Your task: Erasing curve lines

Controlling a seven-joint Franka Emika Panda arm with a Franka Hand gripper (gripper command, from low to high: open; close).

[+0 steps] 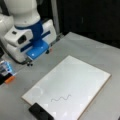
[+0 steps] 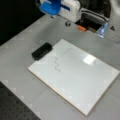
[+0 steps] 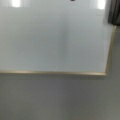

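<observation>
A thin dark wavy stroke, the curve lines [image 1: 61,98] [image 2: 57,64], sits on the white board [image 1: 77,72] [image 2: 85,82] near the board's end where a black eraser block [image 1: 40,112] [image 2: 41,50] lies. The eraser rests on the table against the board's edge. My gripper [image 1: 38,56] [image 2: 58,17], under a blue mount on the white arm, hangs above the grey table beyond the board's far end, well away from the stroke and the eraser, with nothing in it. The wrist view shows a board corner [image 3: 106,72] and the eraser's edge [image 3: 114,12], no fingers.
An orange piece [image 1: 9,79] [image 2: 81,28] and a blue-glowing device [image 1: 6,67] [image 2: 102,28] sit by the arm's base. A bright glare spot [image 2: 89,59] lies on the board. A dark perforated surface [image 2: 15,107] borders the grey table.
</observation>
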